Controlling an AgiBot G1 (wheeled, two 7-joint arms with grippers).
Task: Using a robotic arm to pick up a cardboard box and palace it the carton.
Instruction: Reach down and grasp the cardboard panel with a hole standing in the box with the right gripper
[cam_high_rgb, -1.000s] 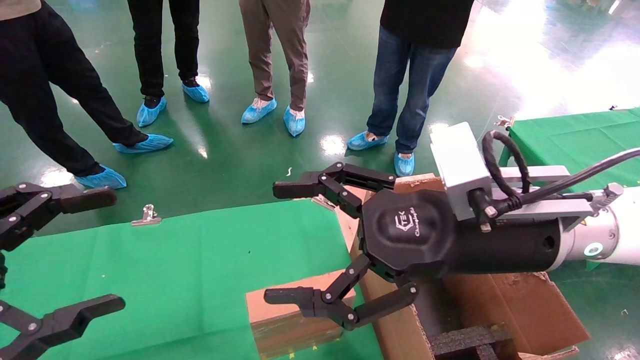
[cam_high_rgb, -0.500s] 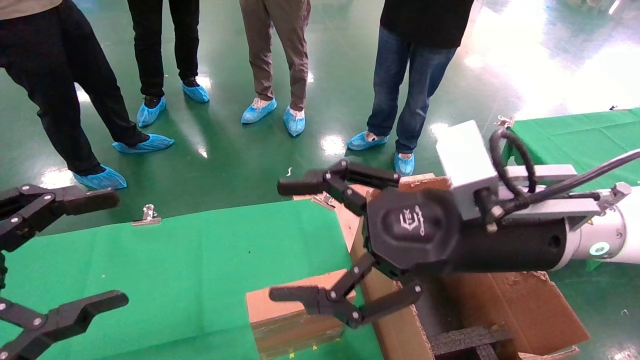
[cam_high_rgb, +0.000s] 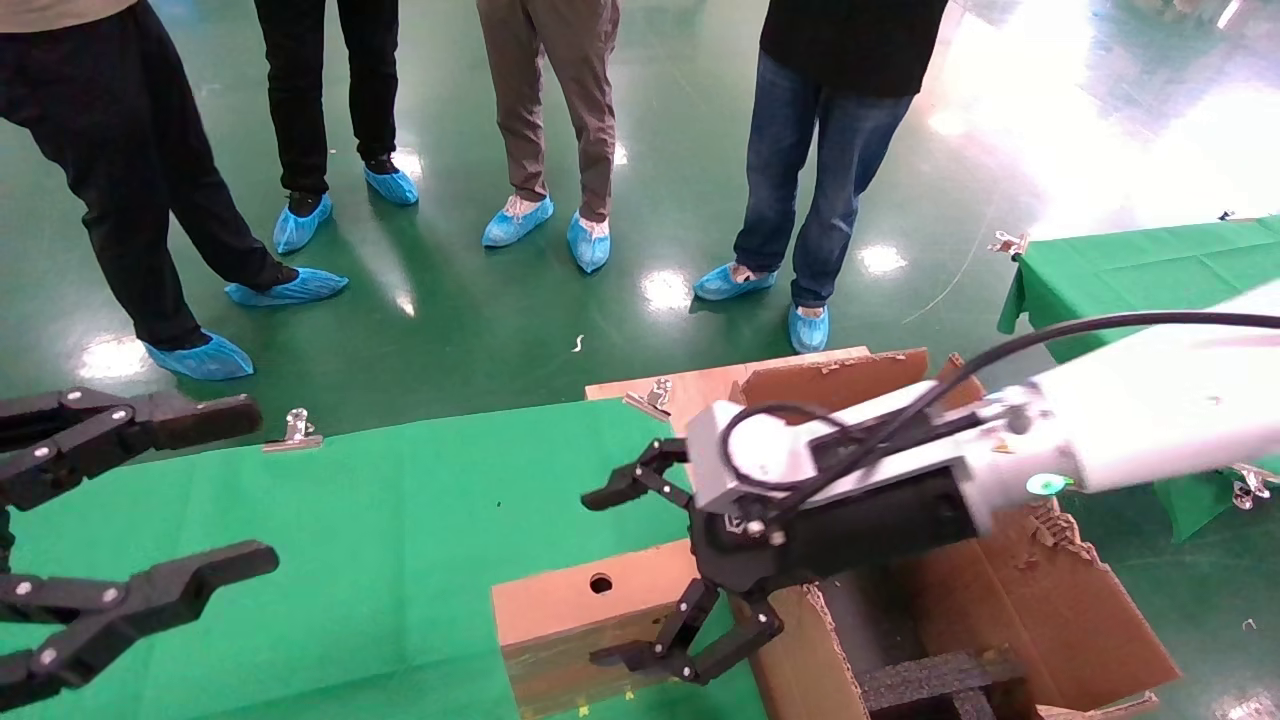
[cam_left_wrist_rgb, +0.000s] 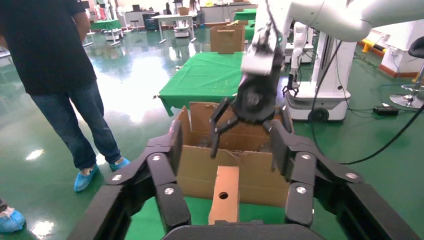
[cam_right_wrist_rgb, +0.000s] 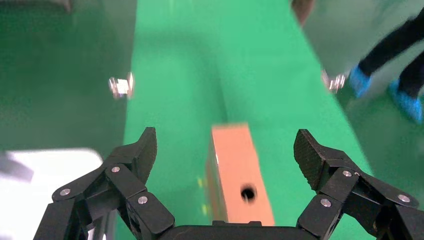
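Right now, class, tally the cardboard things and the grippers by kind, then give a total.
Small cardboard box: 1
Large carton: 1
Grippers, left and right: 2
Total: 4

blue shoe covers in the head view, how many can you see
8. Two far left, two under the black trousers, two under the brown trousers, two under the jeans. None looks hidden.
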